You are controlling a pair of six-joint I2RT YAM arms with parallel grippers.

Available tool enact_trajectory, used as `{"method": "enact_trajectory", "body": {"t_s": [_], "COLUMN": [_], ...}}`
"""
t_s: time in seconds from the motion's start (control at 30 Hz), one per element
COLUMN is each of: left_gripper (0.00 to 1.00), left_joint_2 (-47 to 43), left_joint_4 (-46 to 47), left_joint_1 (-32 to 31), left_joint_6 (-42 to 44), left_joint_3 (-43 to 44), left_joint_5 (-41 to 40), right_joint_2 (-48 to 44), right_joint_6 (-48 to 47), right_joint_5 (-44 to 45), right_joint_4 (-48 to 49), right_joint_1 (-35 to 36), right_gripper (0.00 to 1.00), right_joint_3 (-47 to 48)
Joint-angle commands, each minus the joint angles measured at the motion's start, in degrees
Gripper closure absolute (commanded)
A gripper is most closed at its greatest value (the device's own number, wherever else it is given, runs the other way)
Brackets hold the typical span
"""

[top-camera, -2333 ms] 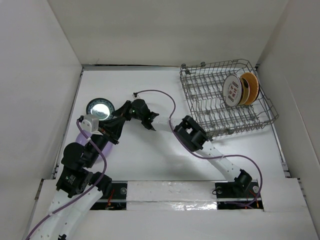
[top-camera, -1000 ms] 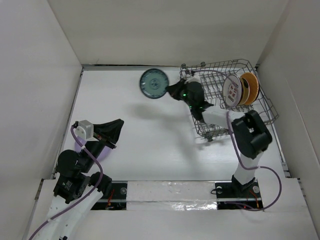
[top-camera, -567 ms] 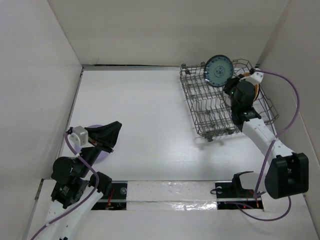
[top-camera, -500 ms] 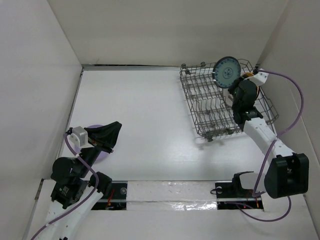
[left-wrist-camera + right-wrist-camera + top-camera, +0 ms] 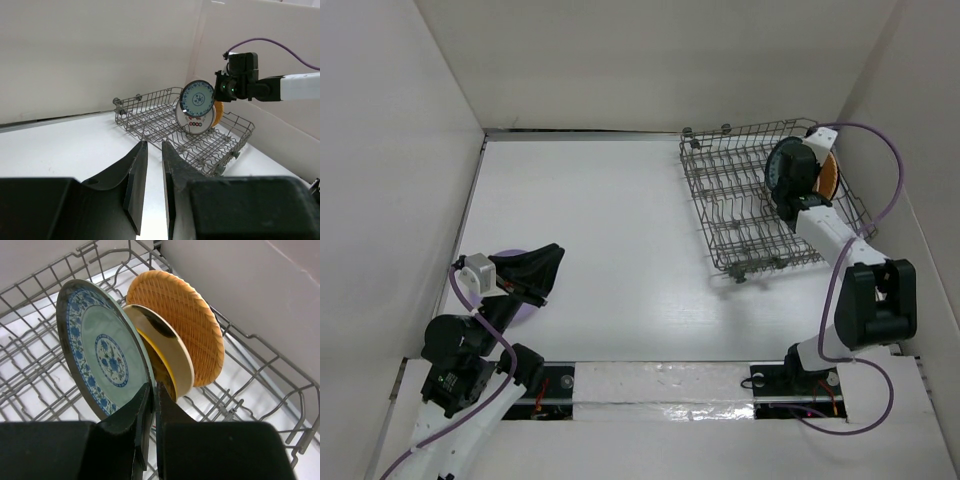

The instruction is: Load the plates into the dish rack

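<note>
Right gripper (image 5: 151,390) pinching teal patterned plate (image 5: 97,352) by rim, held upright over dish rack (image 5: 740,215), just beside white plate (image 5: 194,120) — edge-on to drop between tines. Left gripper (image 5: 152,165) nearly closed, empty, well clear of rack, above lavender plate (image 5: 515,305).

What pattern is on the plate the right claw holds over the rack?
Round teal plate with a blue floral border and centre medallion; clearest in the right wrist view.
</note>
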Motion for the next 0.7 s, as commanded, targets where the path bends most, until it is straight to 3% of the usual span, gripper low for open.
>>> {"method": "enact_trajectory", "body": {"t_s": [0.0, 0.67], "left_gripper": [0.85, 0.84], "left_joint_2": [-1.0, 0.6], "left_joint_4": [2.7, 3.1], "left_joint_1": [-0.5, -0.5], "left_joint_6": [-0.1, -0.2], "left_joint_3": [0.1, -0.1], "left_joint_5": [0.0, 0.8], "right_joint_2": [2.7, 8.8], "right_joint_6": [-3.7, -5.5], "right_joint_5": [6.4, 17.6], "right_joint_4": [1.1, 4.8], "right_joint_1": [0.7, 7.3], "right_gripper": [1.0, 1.0], "right_joint_3": [3.0, -2.8]}}
